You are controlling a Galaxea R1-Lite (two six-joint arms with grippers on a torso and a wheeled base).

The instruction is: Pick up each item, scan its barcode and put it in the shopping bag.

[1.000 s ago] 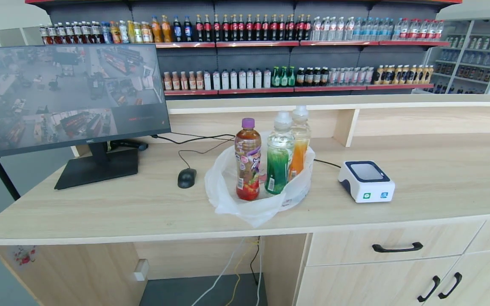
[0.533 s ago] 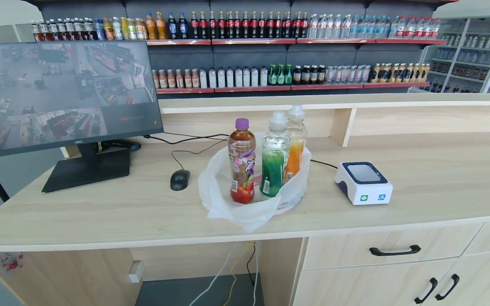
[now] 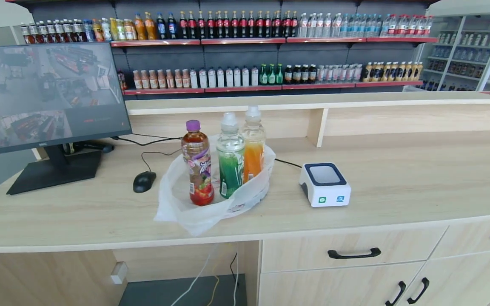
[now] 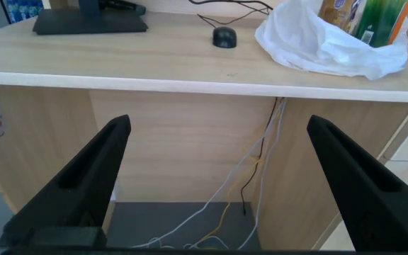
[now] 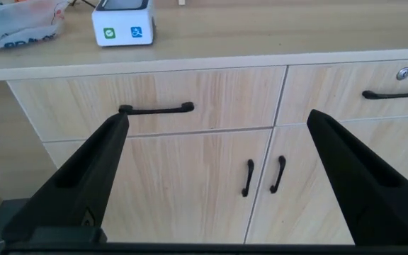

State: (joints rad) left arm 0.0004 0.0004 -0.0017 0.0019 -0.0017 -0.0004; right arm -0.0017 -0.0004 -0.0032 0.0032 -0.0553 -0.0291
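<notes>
Three bottles stand upright inside a white shopping bag [image 3: 185,210] on the wooden counter [image 3: 398,170]: a purple-capped red tea bottle [image 3: 198,163], a green bottle [image 3: 229,160] and an orange bottle [image 3: 253,148]. A white barcode scanner [image 3: 324,185] sits just right of the bag. My left gripper [image 4: 218,127] is open in front of the counter's front edge, about level with the top, with the bag [image 4: 324,42] on the counter beyond it. My right gripper [image 5: 218,120] is open too, in front of the counter and a little higher than its top, and the scanner [image 5: 123,25] is beyond it on the counter.
A monitor [image 3: 45,97] and a black mouse [image 3: 144,182] with its cable are left of the bag. A raised ledge [image 3: 313,102] runs along the counter's back. Drawers with black handles [image 3: 354,254] sit under the counter on the right. Cables [image 4: 261,163] hang under its middle.
The whole head picture has shifted left, so the camera has turned. Bottles, bag and scanner keep their places on the counter.
</notes>
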